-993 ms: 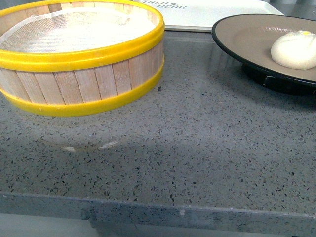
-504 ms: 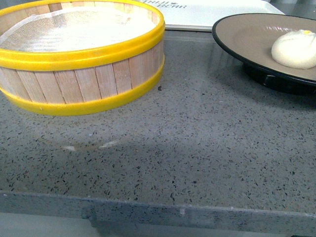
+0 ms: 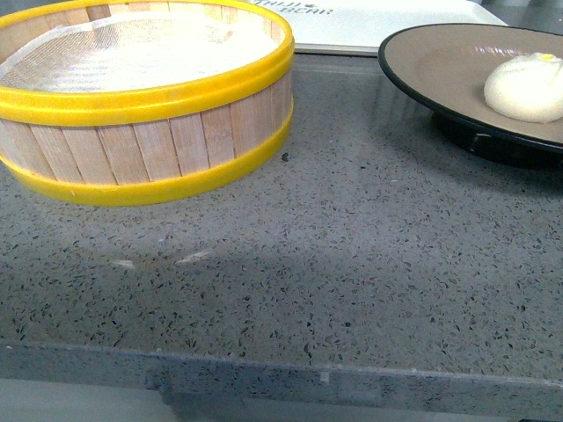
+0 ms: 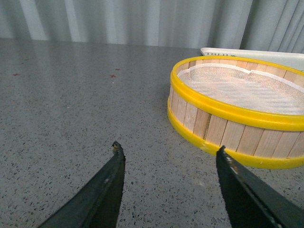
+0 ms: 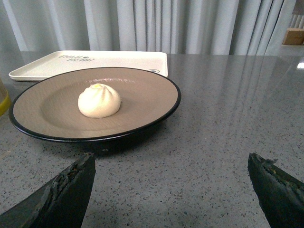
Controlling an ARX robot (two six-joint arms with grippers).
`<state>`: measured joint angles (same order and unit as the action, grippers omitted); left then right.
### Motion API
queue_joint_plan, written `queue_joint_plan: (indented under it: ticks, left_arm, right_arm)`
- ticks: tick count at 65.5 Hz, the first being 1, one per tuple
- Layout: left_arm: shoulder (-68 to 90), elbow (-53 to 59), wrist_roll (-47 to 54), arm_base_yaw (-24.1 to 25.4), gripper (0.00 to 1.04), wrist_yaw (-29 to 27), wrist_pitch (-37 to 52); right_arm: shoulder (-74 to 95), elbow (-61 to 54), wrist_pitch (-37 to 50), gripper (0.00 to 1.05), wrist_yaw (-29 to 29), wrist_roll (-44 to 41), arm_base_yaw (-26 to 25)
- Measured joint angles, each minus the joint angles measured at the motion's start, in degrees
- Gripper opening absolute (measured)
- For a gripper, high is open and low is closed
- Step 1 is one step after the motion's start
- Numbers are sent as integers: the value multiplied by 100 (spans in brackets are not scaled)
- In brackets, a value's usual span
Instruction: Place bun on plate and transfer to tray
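Bun (image 3: 525,86) on plate (image 3: 440,61), upper right | tray (image 3: 378,22) at top edge | right tool (image 5: 171,159), left tool (image 4: 168,147) both spread, empty | risk: if you tilt the plate while lifting, the bun rolls off.

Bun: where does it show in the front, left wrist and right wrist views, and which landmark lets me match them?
Front view: the bun sits on the plate, at the far right edge of the picture.
Left wrist view: not in it; the steamer basket fills that side.
Right wrist view: the bun sits near the middle of the plate.
Shared landmark: the white tray, behind everything in all three views.
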<state>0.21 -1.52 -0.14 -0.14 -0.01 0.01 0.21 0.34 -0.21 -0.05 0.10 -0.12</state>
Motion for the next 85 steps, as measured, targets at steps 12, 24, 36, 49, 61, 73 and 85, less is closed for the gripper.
queue_joint_plan:
  ticks: [12,24,36,49,61,73,85]
  left_arm:
    - [0,0,0,0,97,-11,0]
    - [0,0,0,0,98,0,0]
    - [0,0,0,0,98,0,0]
    - [0,0,0,0,98,0,0]
    - [0,0,0,0,98,0,0]
    - [0,0,0,0,98,0,0]
    - [0,0,0,0,98,0,0]
  right_arm:
    - [326,0,717,96,1412,-1187,472]
    - [1663,221,2035,96,691,-1493,-186]
    - [3661,1036,3263,96,-800,-249,-1554]
    - [6522,2863,2872,96,-2260,2824,-2535]
    - [7604,3633,2111,96,-2927,5209,-2487]
    - [7792,3637,2079,96,-3025,5849,-2277]
    - [7788,3630,2135,96,-3134,6260,-1869]
